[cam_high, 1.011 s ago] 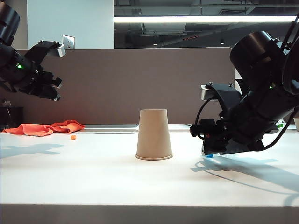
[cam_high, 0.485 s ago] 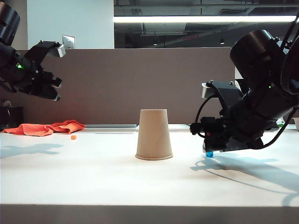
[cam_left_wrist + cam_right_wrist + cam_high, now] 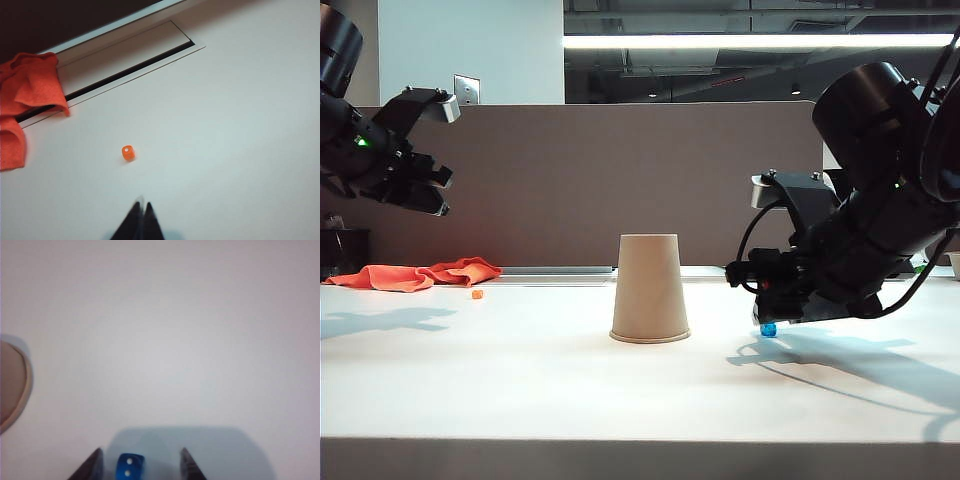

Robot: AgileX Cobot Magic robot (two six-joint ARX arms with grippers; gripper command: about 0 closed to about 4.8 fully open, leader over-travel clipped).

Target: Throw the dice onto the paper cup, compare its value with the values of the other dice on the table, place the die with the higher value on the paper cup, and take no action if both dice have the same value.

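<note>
The paper cup [image 3: 650, 290] stands upside down in the middle of the table; its edge [image 3: 12, 385] also shows in the right wrist view. The tiny orange dice [image 3: 477, 294] [image 3: 128, 152] lies on the table at the far left. High above it my left gripper [image 3: 442, 195] [image 3: 142, 205] hangs shut and empty. The other dice, a blue cube with pale dots [image 3: 768, 329] [image 3: 130, 467], rests on the table right of the cup. My right gripper [image 3: 765, 322] [image 3: 141, 455] sits low over it, open, a finger on each side without touching it.
An orange cloth [image 3: 415, 274] [image 3: 30, 90] lies crumpled at the back left, beside a long slot in the tabletop [image 3: 125, 72]. A brown partition [image 3: 590, 180] closes off the back of the table.
The blue cube shows more plainly under the right gripper, whose wrist has tipped up very slightly. The left arm, cup and orange cube have not moved.
</note>
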